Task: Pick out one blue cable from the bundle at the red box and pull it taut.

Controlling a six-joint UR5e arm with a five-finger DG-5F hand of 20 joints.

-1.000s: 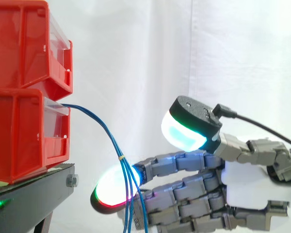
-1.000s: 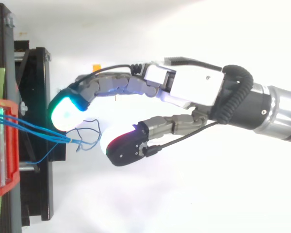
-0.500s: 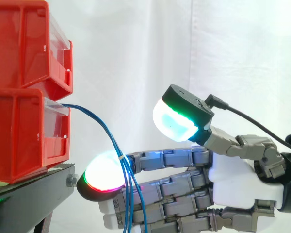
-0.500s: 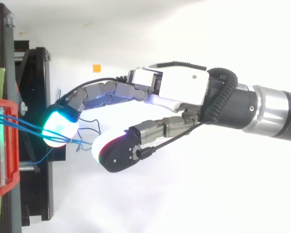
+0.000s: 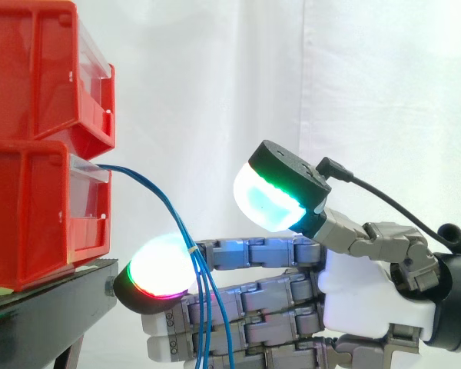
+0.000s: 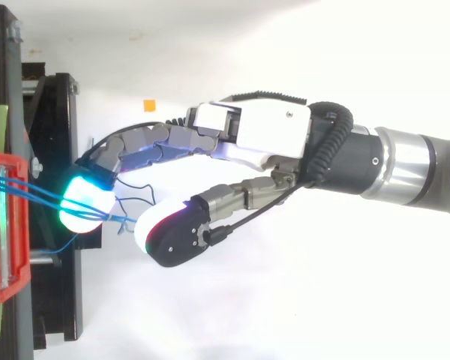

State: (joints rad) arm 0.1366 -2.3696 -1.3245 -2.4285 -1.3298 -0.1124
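Grey fingers (image 5: 253, 252) of the hand (image 5: 369, 288) lie stretched almost straight and level, released and clamping nothing. In the side view the foremost pad (image 5: 157, 267), glowing white with a green and red rim, sits right at the bundle of blue cables (image 5: 150, 188), whose strands cross just in front of it. From above, that pad glows cyan and the strands pass over it. The thumb (image 5: 276, 198) is raised well above the fingers, its cyan-green pad facing down and left with open space between. In the top view it lies just beside the cables' loose ends, and I cannot tell whether it touches them. A small yellow tie (image 5: 191, 247) binds the cables close to the foremost pad. From the tie they arc up and left into the front of the lower red bin (image 5: 31, 215); below it they hang down loosely. An upper red bin (image 5: 38, 69) is stacked on top. Both rest on a black stand (image 5: 54, 307), with a white curtain (image 5: 215, 92) behind.
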